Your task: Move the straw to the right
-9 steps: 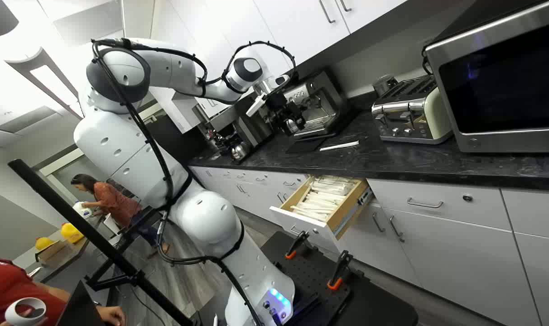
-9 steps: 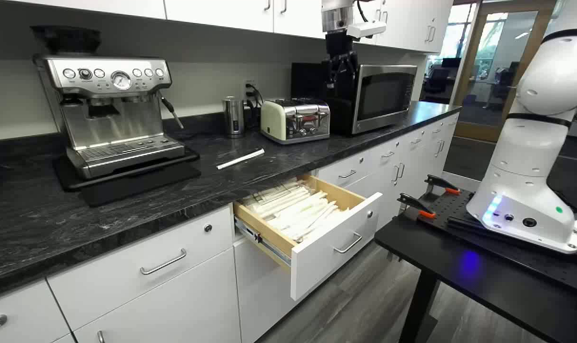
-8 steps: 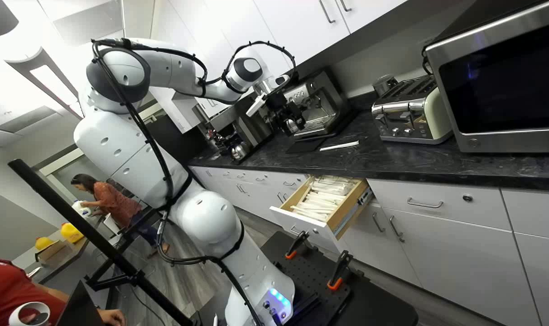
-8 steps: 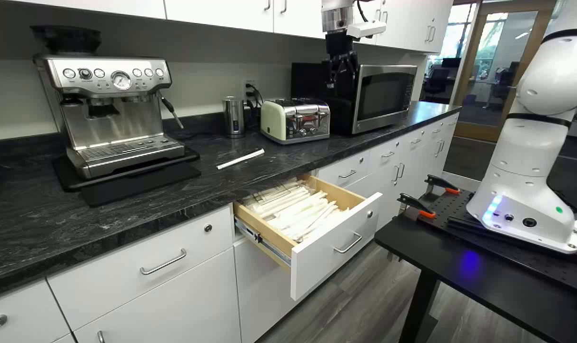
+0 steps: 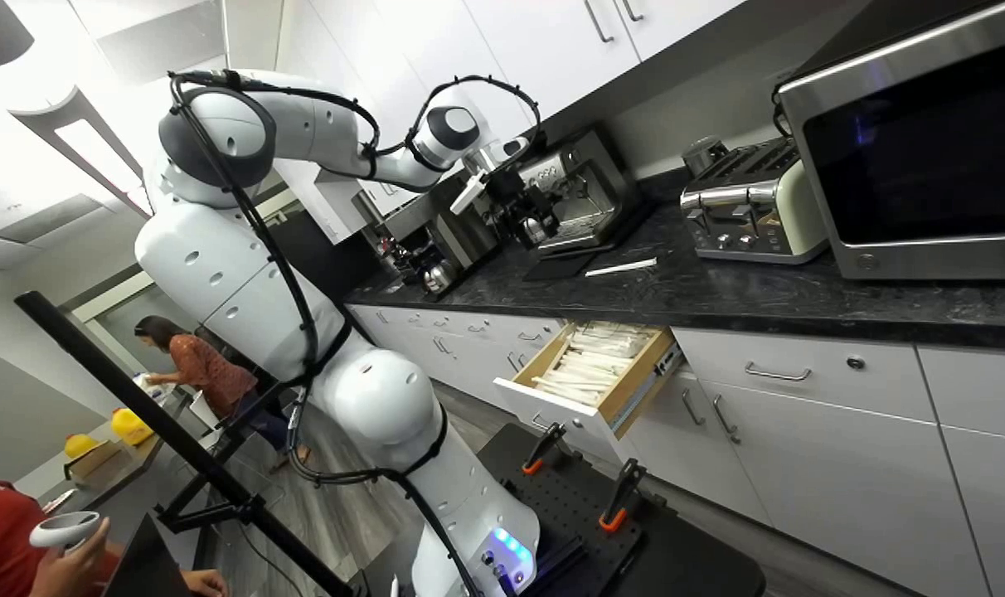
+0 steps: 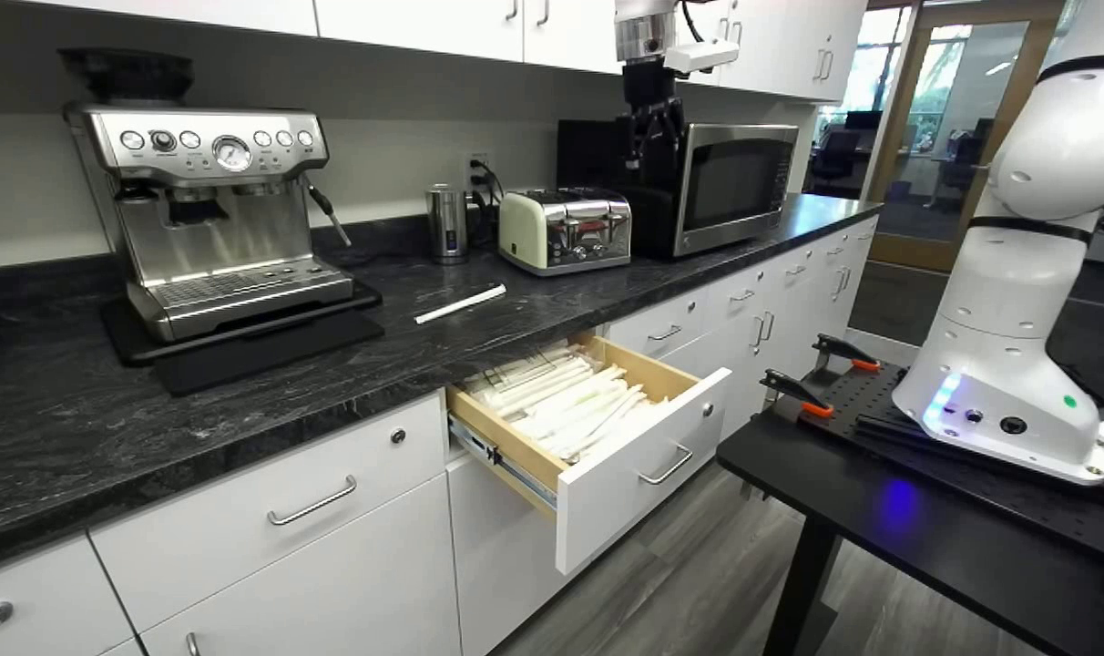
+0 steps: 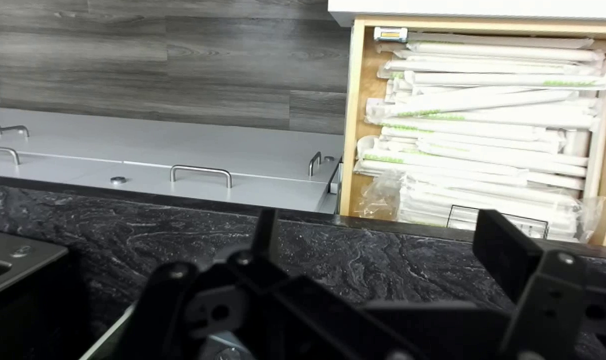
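Note:
A white straw (image 6: pixel 461 303) lies alone on the dark countertop, between the coffee machine and the toaster. It also shows in an exterior view (image 5: pixel 621 268). My gripper (image 6: pixel 650 137) hangs high above the counter, well clear of the straw, pointing down. It also shows in an exterior view (image 5: pixel 536 222). In the wrist view my gripper (image 7: pixel 378 225) has its black fingers wide apart with nothing between them. The counter straw cannot be made out in the wrist view. Many wrapped straws (image 7: pixel 483 120) lie in an open drawer (image 6: pixel 638 474) below the counter edge.
A coffee machine (image 6: pixel 224 210) stands left of the straw in an exterior view. A toaster (image 6: pixel 566 232), a steel canister (image 6: pixel 447 223) and a microwave (image 6: pixel 739 182) stand to its right. Wall cabinets (image 6: pixel 424 27) hang above the dark counter (image 6: pixel 242 410). Clamps (image 5: pixel 623 493) stand on the robot's table.
My arm, gripper and the straw show no visible movement. The person in red raises the white hand controller, and the person in the background shifts slightly.

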Controlling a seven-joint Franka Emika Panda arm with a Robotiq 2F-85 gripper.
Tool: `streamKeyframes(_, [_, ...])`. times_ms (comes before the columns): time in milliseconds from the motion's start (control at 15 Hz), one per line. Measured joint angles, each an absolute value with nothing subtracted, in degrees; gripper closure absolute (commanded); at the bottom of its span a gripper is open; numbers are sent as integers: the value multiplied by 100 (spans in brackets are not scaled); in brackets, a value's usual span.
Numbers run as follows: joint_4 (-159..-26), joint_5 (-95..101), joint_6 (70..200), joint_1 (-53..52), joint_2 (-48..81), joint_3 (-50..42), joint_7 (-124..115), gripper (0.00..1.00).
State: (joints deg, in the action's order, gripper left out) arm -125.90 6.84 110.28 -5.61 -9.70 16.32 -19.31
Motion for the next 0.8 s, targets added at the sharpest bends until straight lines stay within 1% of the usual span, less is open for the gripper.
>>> streamKeyframes(400, [-12280,1714,11087,-1226,-807,1960,-1677,0])
streamKeyframes(600, [-11829,1899,11235,-1451,-381,2019,-1058,0])
streamKeyframes(800, [-11770,1900,11248,-1481,-252,2008,-1045,0])
